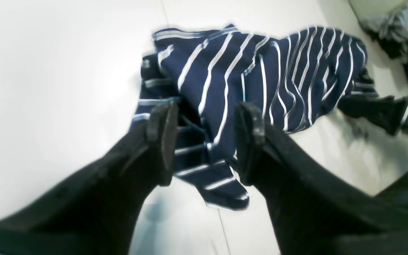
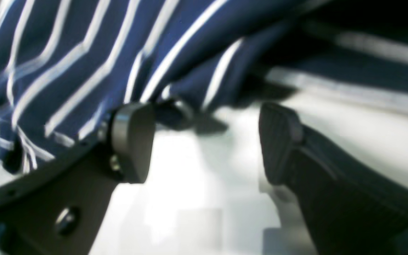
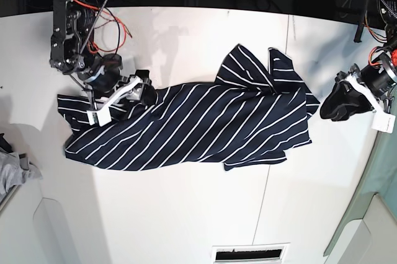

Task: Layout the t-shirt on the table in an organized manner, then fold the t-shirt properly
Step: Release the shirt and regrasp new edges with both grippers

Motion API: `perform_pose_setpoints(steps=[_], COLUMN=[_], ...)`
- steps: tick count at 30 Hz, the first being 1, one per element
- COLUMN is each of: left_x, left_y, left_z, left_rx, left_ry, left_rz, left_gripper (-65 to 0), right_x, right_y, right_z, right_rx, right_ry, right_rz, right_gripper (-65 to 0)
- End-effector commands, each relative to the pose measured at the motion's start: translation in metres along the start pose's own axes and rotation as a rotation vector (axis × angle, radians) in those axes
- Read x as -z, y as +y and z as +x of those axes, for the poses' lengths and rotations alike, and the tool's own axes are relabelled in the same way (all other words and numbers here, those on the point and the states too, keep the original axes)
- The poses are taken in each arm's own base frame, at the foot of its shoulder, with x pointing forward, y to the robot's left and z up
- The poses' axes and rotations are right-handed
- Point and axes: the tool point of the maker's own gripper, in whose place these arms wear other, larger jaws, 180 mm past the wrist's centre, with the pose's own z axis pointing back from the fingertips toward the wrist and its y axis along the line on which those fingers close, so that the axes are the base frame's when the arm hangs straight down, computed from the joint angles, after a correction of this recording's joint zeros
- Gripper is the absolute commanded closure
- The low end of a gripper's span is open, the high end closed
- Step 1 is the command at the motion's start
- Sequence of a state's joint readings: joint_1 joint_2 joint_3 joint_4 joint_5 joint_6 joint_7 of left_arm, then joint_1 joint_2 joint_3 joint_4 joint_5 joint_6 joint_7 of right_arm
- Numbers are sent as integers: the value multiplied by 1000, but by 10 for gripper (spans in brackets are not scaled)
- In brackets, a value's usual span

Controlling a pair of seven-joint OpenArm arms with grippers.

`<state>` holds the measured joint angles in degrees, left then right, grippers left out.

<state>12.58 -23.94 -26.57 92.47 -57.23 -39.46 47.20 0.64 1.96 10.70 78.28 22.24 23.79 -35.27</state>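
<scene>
- So, the t-shirt (image 3: 192, 124) lay crumpled across mid-frame on the table (image 3: 186, 214), base view.
- Left gripper (image 3: 335, 104) sat at right, jaws spread, gripping nothing.
- Right gripper (image 3: 138, 93) at upper left, jaws wide apart over the shirt's edge.

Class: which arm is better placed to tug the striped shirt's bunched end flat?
Probably the right. Its open tool sits over the bunched end of the navy white-striped cloth t-shirt; the left tool hangs clear beside it.
</scene>
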Motion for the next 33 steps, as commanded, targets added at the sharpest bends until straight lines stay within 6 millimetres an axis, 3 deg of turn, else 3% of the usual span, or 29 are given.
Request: perform_pose_setpoints(steps=[1, 4, 8, 17, 19, 22, 23, 29, 33], left_x=[-6, -8, -14, -14, -11, -8, -6, 16, 35], left_y=[-3, -5, -5, -4, 0, 5, 5, -10, -22], left_z=[18, 10, -7, -29, -38, -44, -48, -94, -110], left_rx=[13, -14, -37, -54, -63, -96, -107, -80, -10], left_ry=[-56, -48, -13, 25, 22, -6, -3, 130, 152], left_rz=[-22, -34, -28, -3, 24, 42, 41, 6, -18], left_gripper=[-293, -293, -293, -293, -293, -293, -293, -316, -321], right_x=[-7, -16, -14, 28, 32, 33, 31, 5, -18], right_y=[9, 16, 9, 3, 4, 10, 14, 29, 28], right_z=[25, 29, 33, 27, 33, 45, 49, 84, 115], right_rx=[-23, -19, -10, 47, 51, 36, 17, -66, -91], right_ry=[-79, -122, -168, -117, -139, -155, -165, -220, -305], right_rz=[26, 42, 22, 62, 66, 85, 104, 153, 138], right_gripper=[-445, -445, -445, -439, -336, -58, 0, 0, 0])
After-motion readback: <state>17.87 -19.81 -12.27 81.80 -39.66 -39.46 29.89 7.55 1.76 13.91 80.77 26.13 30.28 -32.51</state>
